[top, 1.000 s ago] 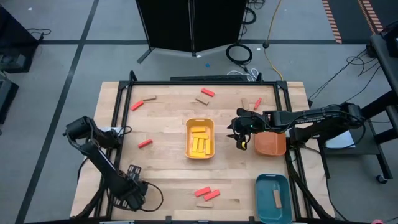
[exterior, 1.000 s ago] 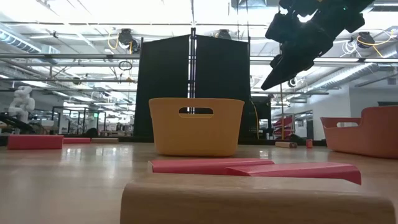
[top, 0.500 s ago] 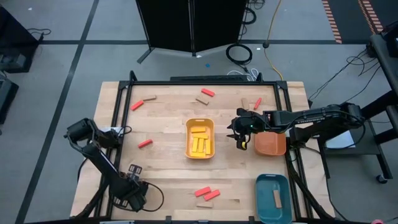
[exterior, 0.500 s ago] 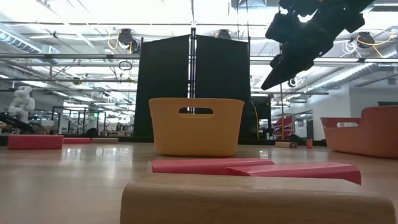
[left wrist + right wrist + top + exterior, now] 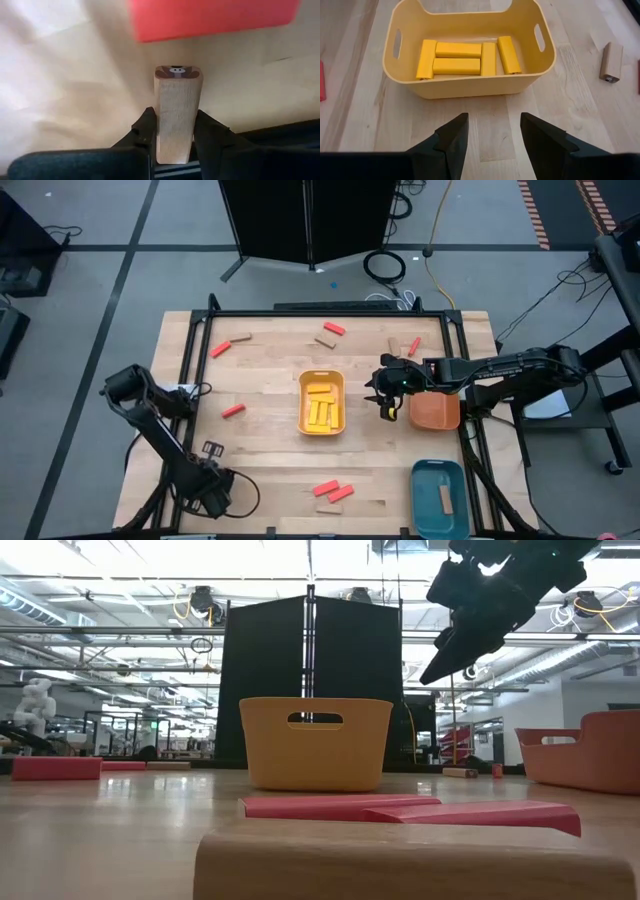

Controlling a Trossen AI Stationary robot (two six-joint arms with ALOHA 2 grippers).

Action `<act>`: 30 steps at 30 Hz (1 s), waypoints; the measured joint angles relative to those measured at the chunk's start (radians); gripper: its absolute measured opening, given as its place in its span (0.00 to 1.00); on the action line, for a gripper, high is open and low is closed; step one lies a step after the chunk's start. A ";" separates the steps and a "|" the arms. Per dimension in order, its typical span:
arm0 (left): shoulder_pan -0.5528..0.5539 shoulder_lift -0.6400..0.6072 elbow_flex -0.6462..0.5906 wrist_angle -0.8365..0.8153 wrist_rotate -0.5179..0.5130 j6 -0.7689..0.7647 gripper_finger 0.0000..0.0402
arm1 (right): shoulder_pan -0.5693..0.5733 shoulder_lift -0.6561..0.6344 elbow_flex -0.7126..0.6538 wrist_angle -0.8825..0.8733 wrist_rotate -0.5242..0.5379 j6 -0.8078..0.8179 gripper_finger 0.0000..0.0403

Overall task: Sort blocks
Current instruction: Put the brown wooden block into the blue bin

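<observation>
My left gripper [image 5: 209, 449] stands over the table's near left part, pointing steeply down, shut on a tan block [image 5: 176, 112]. A red block [image 5: 210, 17] lies just beyond it. My right gripper [image 5: 385, 402] hangs open above the table, right of the yellow tray [image 5: 321, 380], with nothing between its fingers [image 5: 452, 135]. Several yellow blocks [image 5: 465, 57] lie flat in that tray. Red blocks [image 5: 333, 491] and tan blocks [image 5: 324, 341] lie scattered on the wood. My left gripper pinches the tan block by its two long sides [image 5: 159, 125] between its two fingers. The fingers come steeply from above and lie along the block, whose free end [image 5: 177, 73] points away from the wrist. Whether that end still rests on the table, I cannot tell.
An orange tray [image 5: 437, 415] sits at the right edge behind my right gripper. A teal tray [image 5: 428, 498] at the near right holds one tan block [image 5: 444, 500]. A tan block [image 5: 400, 860] and two red ones [image 5: 400, 808] lie by the near edge.
My left gripper has shut its fingers onto the tan block at the near left of the table. My right arm has kept still.
</observation>
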 joint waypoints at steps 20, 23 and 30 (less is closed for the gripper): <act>0.349 -0.242 0.080 0.554 -0.907 0.669 0.21 | 0.000 0.000 0.018 -0.059 0.002 0.054 0.43; 0.436 -0.220 0.080 0.817 -0.754 0.867 0.21 | 0.000 -0.002 0.057 -0.174 -0.001 0.108 0.43; 0.614 -0.045 0.065 1.389 -0.338 1.004 0.21 | 0.000 -0.041 0.085 -0.371 0.004 0.133 0.43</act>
